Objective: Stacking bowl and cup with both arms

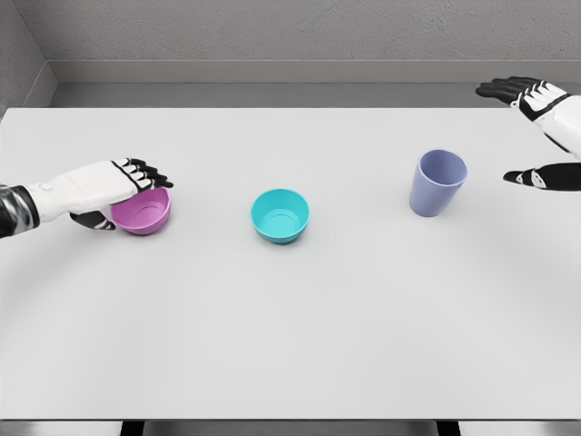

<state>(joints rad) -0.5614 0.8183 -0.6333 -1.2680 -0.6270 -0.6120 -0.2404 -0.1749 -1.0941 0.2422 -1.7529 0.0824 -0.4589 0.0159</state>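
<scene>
Head view, left to right: the left hand (pixel 116 189) reaches in from the left edge and closes on the round pink plastic bowl (pixel 142 211), black fingers draped over its far rim and the thumb low at its near left side. Well to the right of that hand, a round turquoise plastic bowl (pixel 280 215) sits upright on the white tabletop (pixel 290 345). Farther right stands a lavender plastic cup (pixel 437 183), upright, just left of the right hand (pixel 545 136). That hand is spread wide, holding nothing, fingers above and thumb below, apart from the cup.
</scene>
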